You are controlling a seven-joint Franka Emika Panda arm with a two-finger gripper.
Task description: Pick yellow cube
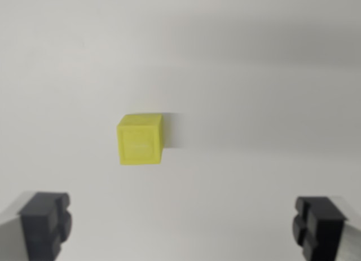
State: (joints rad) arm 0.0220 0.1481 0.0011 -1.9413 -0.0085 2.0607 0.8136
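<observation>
I see the yellow cube (140,140) sitting alone on the desk (254,92), ahead of the gripper (183,227) and a little toward the wrist view's left of the midline between the fingers. It is a bright lime-tinged yellow, with its near face turned almost squarely to my camera and a slim strip of its top and of its right side showing. The near face carries a faint square recess or raised border; the picture is too soft for me to say which. Its edges look slightly rounded. A pale shadow falls just beside it on the wrist view's right.

The desk is a plain, matte, off-white surface that fills the whole view, shading a bit greyer toward the top. I can make out no room beyond it.

The gripper is spread wide and holds nothing: one dark finger (46,222) stands at the lower left corner, the other at the lower right, both well apart from the cube, which lies beyond their tips.
</observation>
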